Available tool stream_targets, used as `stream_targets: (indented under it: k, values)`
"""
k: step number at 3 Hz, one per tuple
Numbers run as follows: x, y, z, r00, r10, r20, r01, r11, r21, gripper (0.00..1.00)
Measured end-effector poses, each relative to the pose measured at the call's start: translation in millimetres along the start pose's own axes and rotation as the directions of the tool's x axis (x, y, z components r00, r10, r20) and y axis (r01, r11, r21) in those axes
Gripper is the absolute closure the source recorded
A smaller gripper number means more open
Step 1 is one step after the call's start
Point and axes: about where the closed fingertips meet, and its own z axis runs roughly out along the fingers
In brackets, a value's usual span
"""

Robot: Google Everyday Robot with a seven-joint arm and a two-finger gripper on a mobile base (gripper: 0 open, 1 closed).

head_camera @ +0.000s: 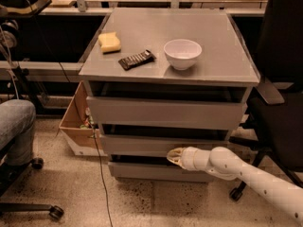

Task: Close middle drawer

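A grey cabinet (218, 72) stands in the middle of the camera view with three drawers. The middle drawer (137, 144) has a plain grey front of medium height, with a dark gap above it. My gripper (173, 156) is at the end of a white arm coming in from the lower right. Its tip is moving away from the middle drawer's front, right of centre. The taller top drawer (161, 112) sticks out a little. The bottom drawer (142, 171) sits below my gripper.
On the cabinet top lie a yellow sponge (109, 42), a dark snack bar (136, 59) and a white bowl (182, 53). An open cardboard box (75, 122) stands left of the cabinet. Office chairs stand at the left (16, 131) and right (279, 103). A cable (102, 174) hangs down the front.
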Motion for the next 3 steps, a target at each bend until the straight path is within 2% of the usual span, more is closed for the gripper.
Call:
stream_targets:
  k: [1, 2, 3]
  values:
    - [-2.3, 23.1, -43.1, 0.998, 0.058, -0.027, -0.059, 0.9977, -0.033, 1.00]
    - [-17.7, 46.5, -91.5, 0.995, 0.062, -0.077, -0.066, 0.9964, -0.053, 1.00]
    - [-31.9, 63.4, -144.8, 0.990, 0.059, -0.126, -0.064, 0.9973, -0.037, 0.83]
